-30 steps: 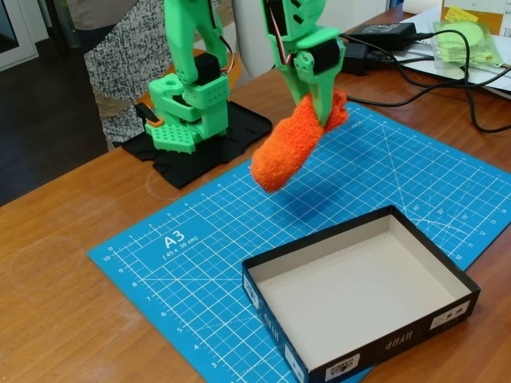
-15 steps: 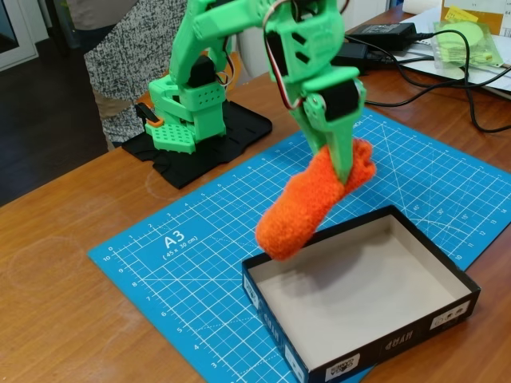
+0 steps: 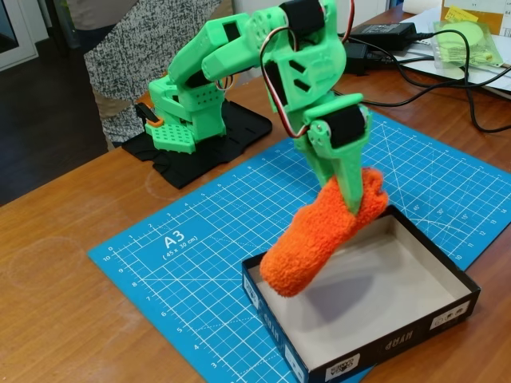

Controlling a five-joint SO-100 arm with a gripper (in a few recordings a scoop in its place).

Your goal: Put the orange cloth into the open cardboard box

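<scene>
in the fixed view, the bright green plastic arm [image 3: 271,72] reaches forward from its black base plate [image 3: 200,148] and its claw [image 3: 351,203] points down over the far edge of the shallow open cardboard box with black outer walls and off-white inside [image 3: 399,319]. the claw is pinching the fluffy bright orange terry cloth [image 3: 319,239] near its upper end, one green finger [image 3: 347,183] lying across the front of the bundle. the cloth hangs slanted down to the left, held in the air above the box; its rounded lower end sits over the box's left inner corner and throws a grey shadow on the box floor. the box rests partly on the blue gridded cutting mat [image 3: 184,239], which lies on the brown wooden surface [image 3: 56,303]. black cables [image 3: 431,80] and a black power adapter [image 3: 383,33] lie behind the mat. a person in a speckled garment [image 3: 136,48] stands behind the surface.
</scene>
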